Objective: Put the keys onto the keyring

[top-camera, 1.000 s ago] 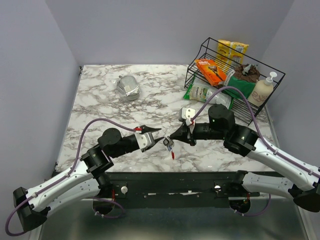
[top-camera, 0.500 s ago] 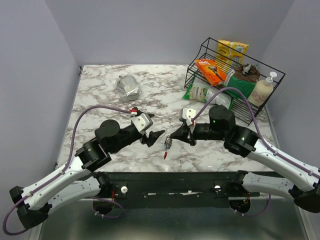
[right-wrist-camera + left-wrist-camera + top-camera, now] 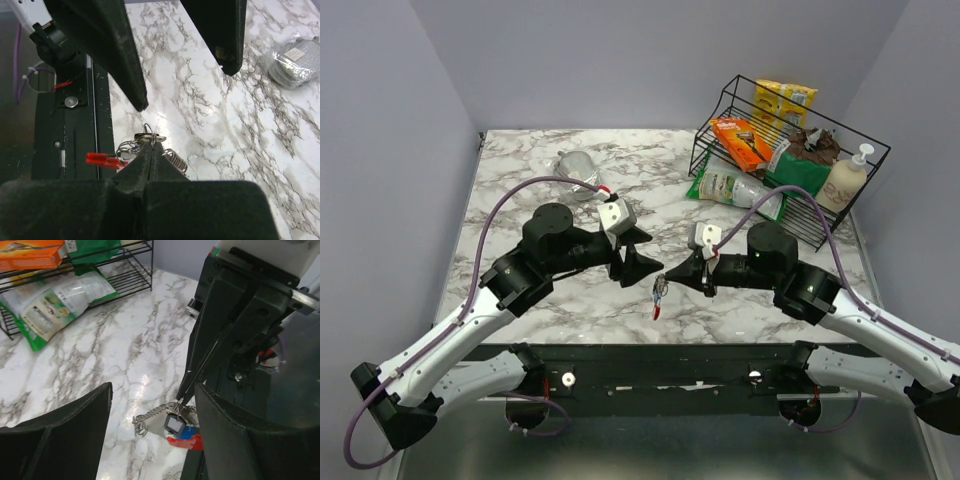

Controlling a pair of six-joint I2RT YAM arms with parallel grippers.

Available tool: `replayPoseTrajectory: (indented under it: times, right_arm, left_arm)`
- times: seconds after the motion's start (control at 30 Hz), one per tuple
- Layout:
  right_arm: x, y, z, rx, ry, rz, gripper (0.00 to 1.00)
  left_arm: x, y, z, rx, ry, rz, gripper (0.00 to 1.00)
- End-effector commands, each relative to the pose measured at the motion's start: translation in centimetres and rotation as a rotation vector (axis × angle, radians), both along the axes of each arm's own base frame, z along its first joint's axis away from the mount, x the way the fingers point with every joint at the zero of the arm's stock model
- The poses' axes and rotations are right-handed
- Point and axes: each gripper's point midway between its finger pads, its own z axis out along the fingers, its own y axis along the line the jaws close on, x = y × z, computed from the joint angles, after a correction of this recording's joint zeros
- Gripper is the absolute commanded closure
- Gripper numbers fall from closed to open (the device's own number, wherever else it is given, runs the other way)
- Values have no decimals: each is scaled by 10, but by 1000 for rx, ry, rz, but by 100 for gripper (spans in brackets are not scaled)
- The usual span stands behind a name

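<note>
Quick update: the left gripper (image 3: 641, 252) has backed off. A second ago it was nose to nose with the right gripper (image 3: 666, 281), right at the keyring (image 3: 659, 297). Now it's pulled up and away toward the back of the table (image 3: 520, 180), with its jaws spread wide and nothing between them.

The right gripper hasn't let go of anything. Its jaws are pinched fully closed on the thin wire ring, and the whole bunch dangles well above the table, with the red tag (image 3: 186, 442) hanging lowest.

In the left wrist view there's a small dark key (image 3: 175, 424) with a light centre hanging right under the pinch point, next to the chain links (image 3: 146, 417). My guess is that one is threaded on and the left arm let go on purpose. I can't spot the second key anywhere, so I can't say whether the job's finished.
</note>
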Motion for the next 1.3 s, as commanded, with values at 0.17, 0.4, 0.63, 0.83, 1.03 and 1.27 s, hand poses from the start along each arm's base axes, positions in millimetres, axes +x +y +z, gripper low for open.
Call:
replayPoseTrajectory:
  times: [0.17,0.4,0.63,0.83,1.03,1.27]
  right_arm:
    - [-2,-5,39,244,-61,-49,100]
    - [-6,-9,47,286,-67,-47,99]
    - [-7,-8,47,281,-56,-40,100]
    - [-8,-8,49,286,-62,-40,100]
    - [-8,-8,50,286,-62,-38,100]
    - [-8,-7,52,286,-64,-35,99]
  left_arm:
    - [-32,-1,15,-122,111,-239,33]
    - [-37,-5,12,-138,134,-293,38]
    - [-36,-6,10,-123,139,-298,41]
    - [-30,-7,-3,-88,161,-269,52]
    - [-23,-7,-12,-63,163,-244,55]
    - [-18,-7,-21,-29,162,-225,66]
